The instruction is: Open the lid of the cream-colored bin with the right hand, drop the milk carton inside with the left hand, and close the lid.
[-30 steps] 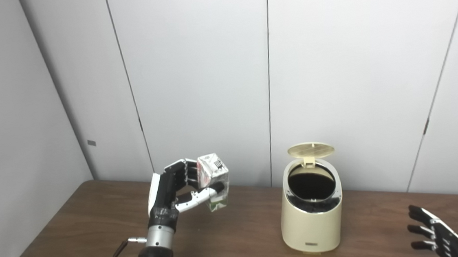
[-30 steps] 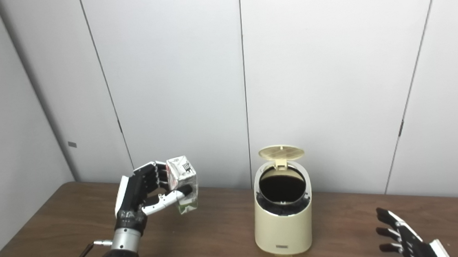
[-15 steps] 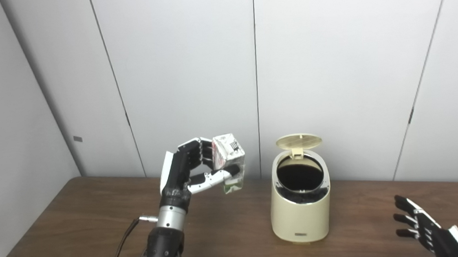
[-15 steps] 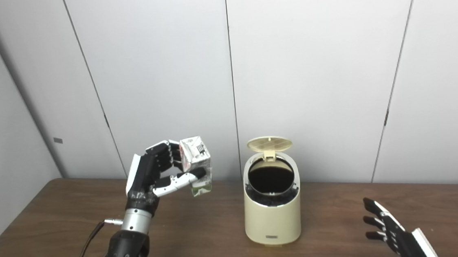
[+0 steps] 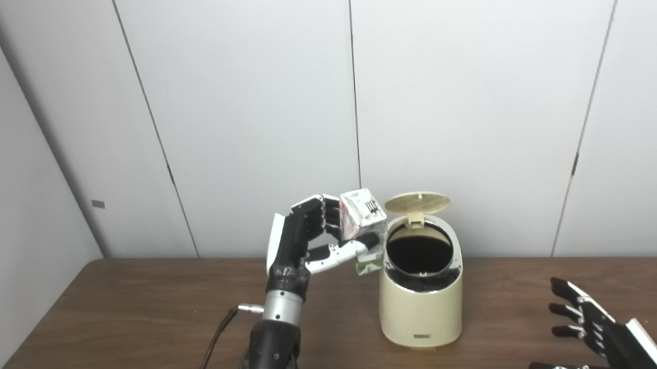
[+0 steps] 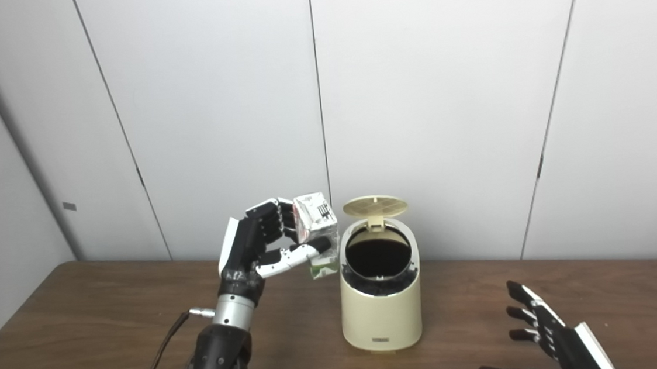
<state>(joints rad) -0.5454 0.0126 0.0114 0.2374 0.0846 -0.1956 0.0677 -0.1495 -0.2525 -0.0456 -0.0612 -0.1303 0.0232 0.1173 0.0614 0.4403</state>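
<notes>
Carried across in the last second: milk carton (image 5: 363,220), pinched between thumb and fingers of the left hand (image 5: 304,245), now just beside the open mouth of the cream-colored bin (image 5: 421,294), well apart from it a second ago. Not yet over the opening, so probably close to the drop. Lid (image 5: 416,202) up, hinged at the back. Bin standing near the table's (image 5: 111,330) rear edge. Right hand (image 5: 601,333) spread, empty, by the front right corner. Counted: one carton, one bin, two hands.

Surface: brown wood-grain table (image 5: 111,330).
Standing on it: cream-colored bin (image 5: 421,306), lid (image 5: 416,202) raised, right of centre.
Hanging from the left wrist: black cable (image 5: 205,364).
</notes>
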